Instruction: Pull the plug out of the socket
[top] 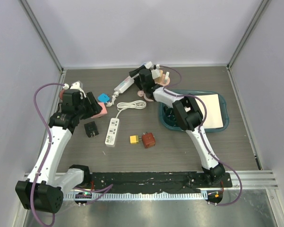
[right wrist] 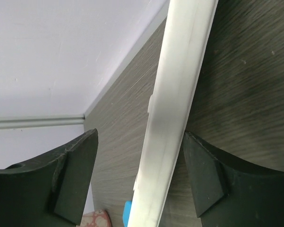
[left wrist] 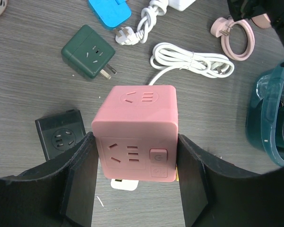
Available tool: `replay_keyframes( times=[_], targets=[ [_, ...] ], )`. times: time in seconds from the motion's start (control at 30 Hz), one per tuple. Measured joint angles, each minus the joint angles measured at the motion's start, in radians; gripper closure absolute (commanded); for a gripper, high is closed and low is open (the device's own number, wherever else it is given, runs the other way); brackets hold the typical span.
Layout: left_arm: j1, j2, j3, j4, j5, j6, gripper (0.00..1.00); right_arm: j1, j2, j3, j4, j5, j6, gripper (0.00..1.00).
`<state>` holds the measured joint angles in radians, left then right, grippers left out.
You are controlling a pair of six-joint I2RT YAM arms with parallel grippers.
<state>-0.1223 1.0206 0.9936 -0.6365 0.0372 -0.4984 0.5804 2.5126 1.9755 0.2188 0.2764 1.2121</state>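
Bare tabletop [top: 179, 156] nearside; white power strip [top: 112, 132], coiled cable [top: 131, 106], teal tray [top: 164, 113] beyond.

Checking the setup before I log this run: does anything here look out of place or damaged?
Nothing looks broken or spilled. One oddity: the pink cube socket, clamped in the left pincer, shows no plug in either visible face. The right pincer straddles a white power strip at the rear.
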Motion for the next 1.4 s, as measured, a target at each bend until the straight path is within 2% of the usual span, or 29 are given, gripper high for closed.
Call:
replay_keyframes(
  times=[0.13, 0.37, 0.63, 0.83, 0.93, 1.13, 1.23, 1.27, 1.33, 1.37, 1.4],
  targets=[
    [0.0, 0.0, 0.0, 0.0, 0.0, 0.0, 1.0, 0.0, -0.094, -0.036, -0.09, -0.021, -0.013, 0.22],
    [-0.023, 0.023, 0.001, 0.0, 0.026, -0.015, 1.0, 0.001, -0.401, -0.219, -0.143, -0.046, -0.101, 0.23],
    [-0.246, 0.145, 0.02, 0.008, 0.101, -0.076, 1.0, 0.001, -0.808, -0.569, -0.107, -0.151, -0.275, 0.23],
    [-0.29, 0.281, 0.02, 0.057, 0.167, -0.124, 0.93, 0.001, -1.05, -0.878, -0.104, -0.183, -0.311, 0.23],
    [-0.307, 0.369, 0.023, 0.086, 0.174, -0.127, 0.9, 0.001, -1.118, -0.929, -0.14, -0.162, -0.351, 0.22],
    [-0.339, 0.514, 0.037, 0.131, 0.187, -0.134, 0.82, 0.001, -1.224, -0.906, -0.201, -0.083, -0.469, 0.21],
    [-0.351, 0.566, 0.038, 0.153, 0.195, -0.146, 0.66, 0.001, -1.255, -0.896, -0.202, -0.047, -0.518, 0.21],
    [-0.354, 0.579, 0.039, 0.158, 0.195, -0.148, 0.54, 0.001, -1.26, -0.892, -0.205, -0.036, -0.531, 0.21],
    [-0.358, 0.593, 0.05, 0.162, 0.202, -0.15, 0.42, -0.002, -1.263, -0.883, -0.22, -0.016, -0.56, 0.21],
    [-0.359, 0.596, 0.054, 0.165, 0.2, -0.149, 0.33, -0.002, -1.262, -0.88, -0.231, -0.008, -0.571, 0.21],
    [-0.361, 0.601, 0.063, 0.166, 0.198, -0.148, 0.29, -0.003, -1.262, -0.878, -0.243, -0.001, -0.582, 0.21]
  ],
)
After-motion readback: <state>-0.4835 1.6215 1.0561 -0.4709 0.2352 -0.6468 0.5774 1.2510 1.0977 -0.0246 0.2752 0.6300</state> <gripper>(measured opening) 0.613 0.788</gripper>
